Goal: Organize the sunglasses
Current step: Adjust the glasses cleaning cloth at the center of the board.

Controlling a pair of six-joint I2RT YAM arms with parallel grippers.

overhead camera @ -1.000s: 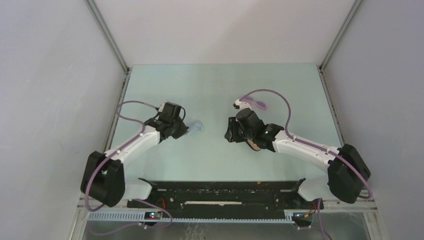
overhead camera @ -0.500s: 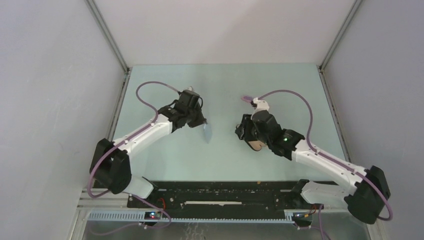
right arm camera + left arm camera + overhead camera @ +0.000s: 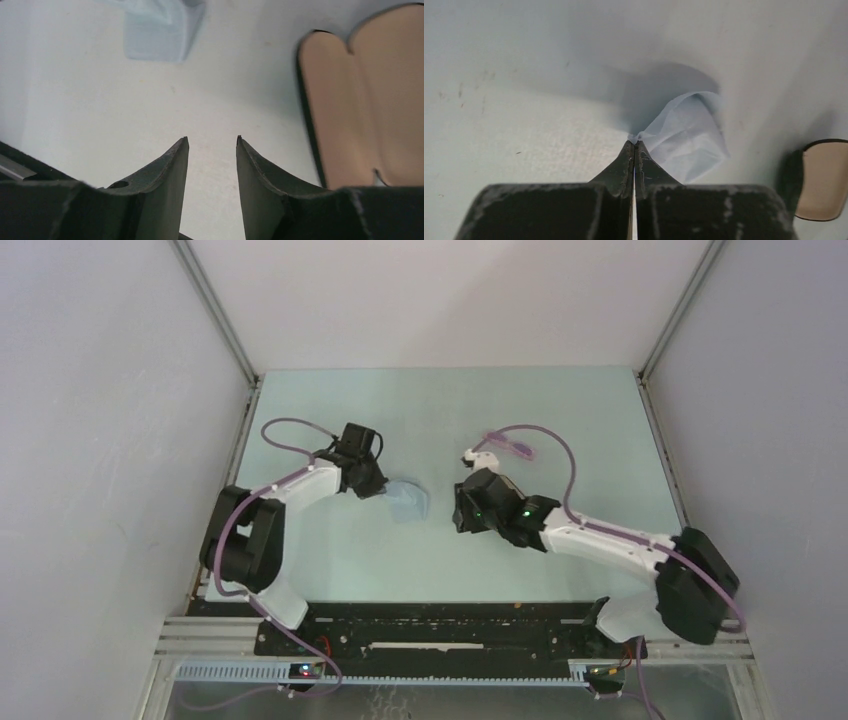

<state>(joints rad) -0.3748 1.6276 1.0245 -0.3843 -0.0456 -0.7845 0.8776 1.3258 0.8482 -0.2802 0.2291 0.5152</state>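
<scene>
Pale green table (image 3: 440, 410), white walls (image 3: 450, 300)

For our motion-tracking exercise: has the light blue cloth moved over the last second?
Yes. The light blue cloth, pinched by the left gripper, sits slightly farther right of the table's left rail than before.

The sunglasses (image 3: 514, 448): a small, slim pair with a translucent pink-purple frame. They lie flat on the pale green table (image 3: 420, 400), slightly right of centre and in its far half. From above they fall inside the loop of a purple cable (image 3: 545, 426). They lie free, with nothing gripping them. They appear too small to tell whether the temples are folded.
</scene>
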